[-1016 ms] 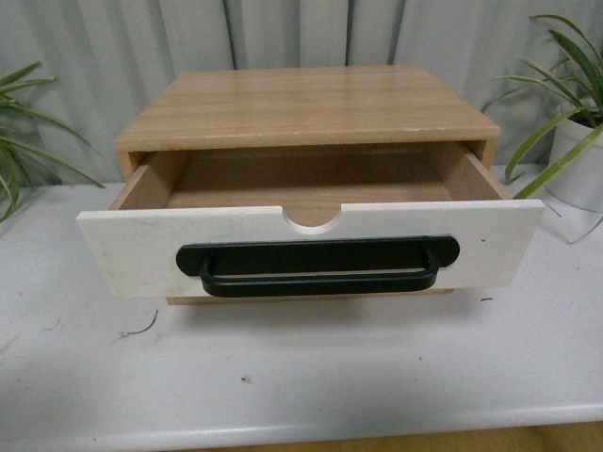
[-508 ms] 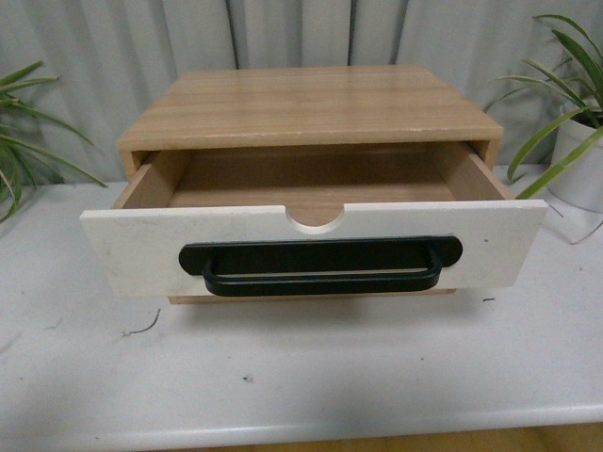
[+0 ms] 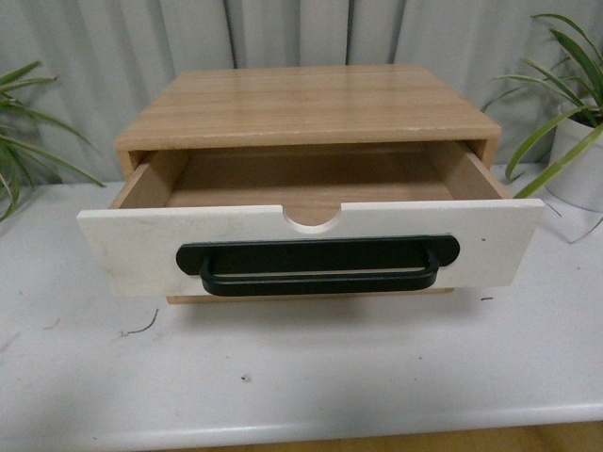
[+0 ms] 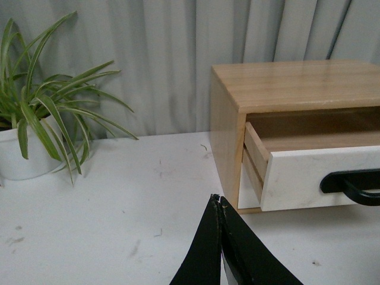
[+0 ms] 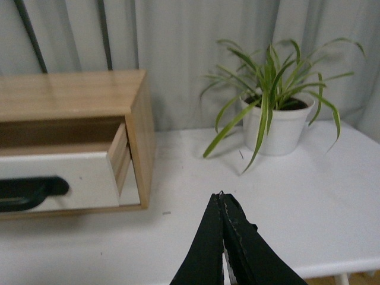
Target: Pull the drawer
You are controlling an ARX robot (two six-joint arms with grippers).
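Clearly the drawer stands pulled well out of its wooden cabinet, its white front facing the robot and running crosswise, long side left to right, so the open box behind it shows a bare wooden floor. Its black bar handle lies along that same long axis, low on the front, and a half-round notch cuts into the middle of the top edge. The front overhangs the cabinet on both sides and sits slightly skewed, the left end a little lower in the front view.

The cabinet rests near the middle of a white table, backed by a pale curtain. A potted plant in a white pot stands on the table to the right of the cabinet, and another potted plant to the left.

Neither arm appears in the front view. From the wrist cameras, the left gripper and the right gripper each hang above the table well apart from the drawer, fingertips pressed together and pinching nothing.
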